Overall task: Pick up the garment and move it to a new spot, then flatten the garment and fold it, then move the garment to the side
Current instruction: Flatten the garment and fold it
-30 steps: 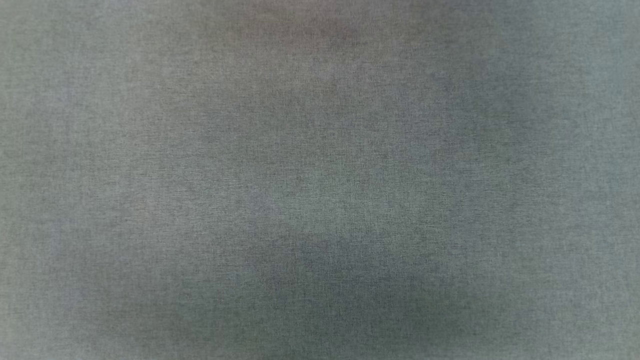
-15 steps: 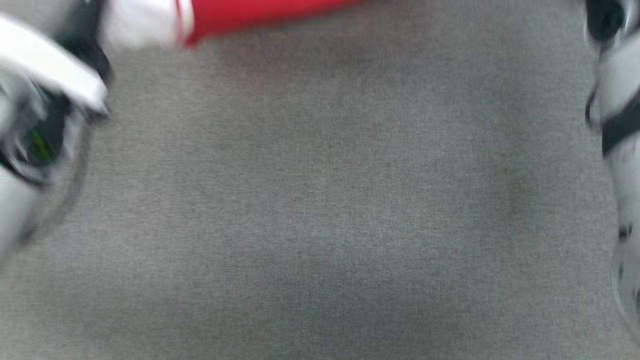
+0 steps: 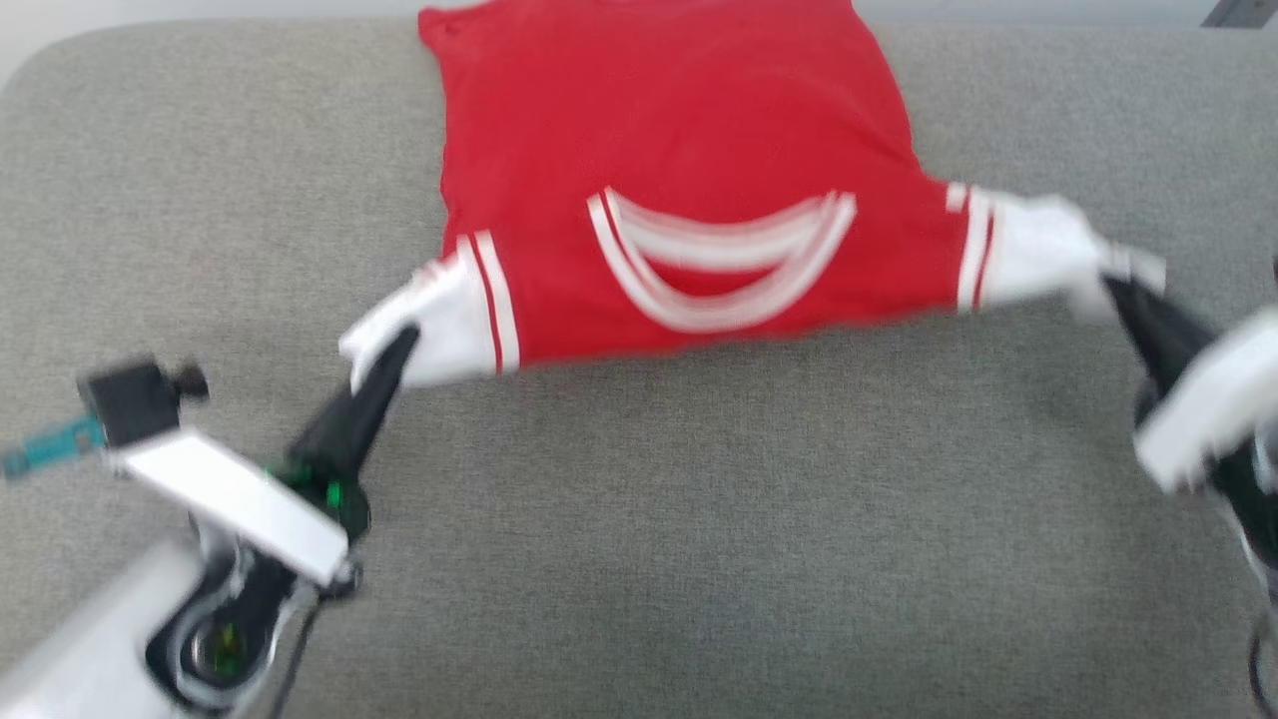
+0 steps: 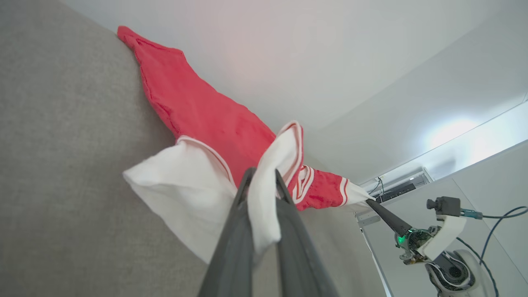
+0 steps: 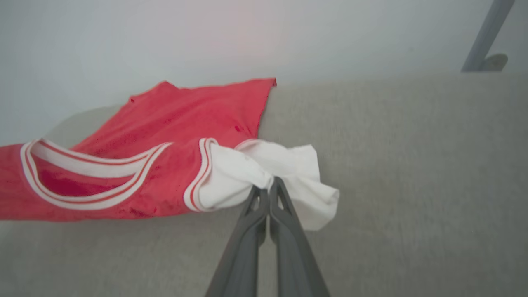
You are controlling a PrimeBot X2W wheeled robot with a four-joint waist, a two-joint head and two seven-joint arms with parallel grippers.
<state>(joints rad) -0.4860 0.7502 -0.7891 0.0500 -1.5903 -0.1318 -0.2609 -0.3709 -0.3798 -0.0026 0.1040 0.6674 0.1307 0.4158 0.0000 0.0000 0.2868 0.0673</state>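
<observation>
The garment point(image 3: 679, 140), a red shirt with white sleeves and a white-striped collar, is stretched between my two grippers above the grey cloth surface point(image 3: 699, 559), its hem lying at the far edge. My left gripper point(image 3: 399, 345) is shut on the white left sleeve, and in the left wrist view the sleeve point(image 4: 185, 194) bunches between the fingers point(image 4: 235, 231). My right gripper point(image 3: 1113, 285) is shut on the other white sleeve; the right wrist view has that gripper point(image 5: 269, 187) pinching the sleeve point(image 5: 264, 169). The shirt's front lettering is hidden.
The grey surface's rounded far-left corner point(image 3: 60, 60) borders a pale floor or wall. A grey metal leg point(image 5: 486, 37) stands beyond the far edge. The left wrist view shows my right arm point(image 4: 433, 243) in front of white walls.
The head view has gone from bare grey cloth to the garment and both arms, as my arms came down. The garment has moved with my grippers.
</observation>
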